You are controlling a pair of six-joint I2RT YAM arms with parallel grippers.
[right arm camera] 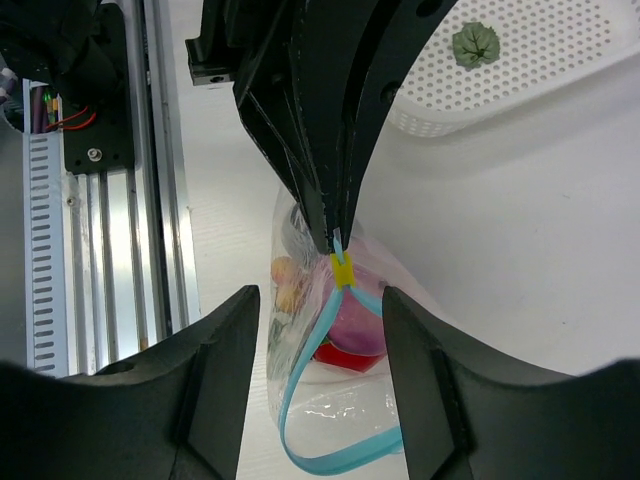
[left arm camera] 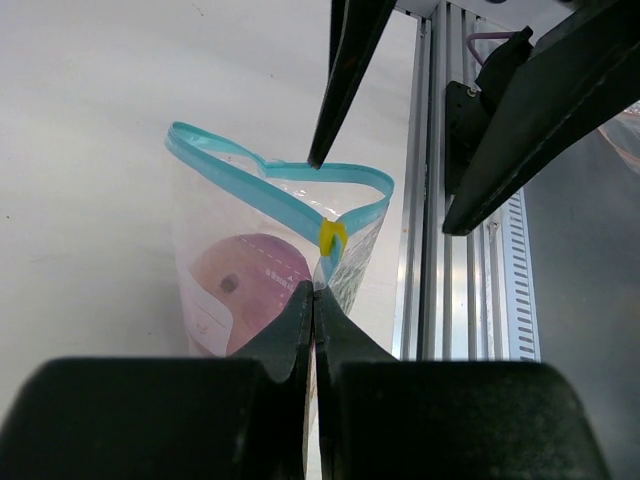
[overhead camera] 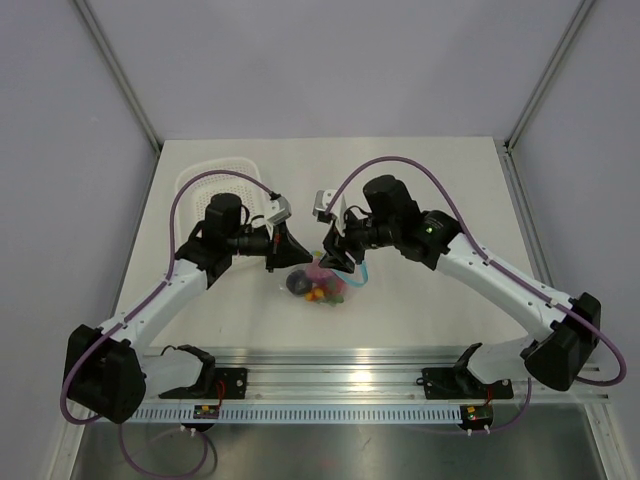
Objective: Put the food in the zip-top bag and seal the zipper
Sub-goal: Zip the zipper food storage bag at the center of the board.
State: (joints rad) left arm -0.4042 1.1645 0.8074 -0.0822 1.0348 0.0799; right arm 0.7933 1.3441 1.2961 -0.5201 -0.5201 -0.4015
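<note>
Zip-top bag (overhead camera: 320, 285) sits mid-table. My left pincer (left arm camera: 313, 290) is clamped shut on its corner, beside the yellow slider (right arm camera: 342, 268). My right pincer (right arm camera: 320, 300) is half open astride the slider, holding nothing. Plan: close squarely on the slider, then draw it along the zipper (left arm camera: 250, 185) while the left keeps it taut.

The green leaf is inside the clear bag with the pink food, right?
Not quite. The pink food is inside the clear bag, but the green leaf is not. It lies in the white basket, outside the bag. The right wrist view shows it.
</note>
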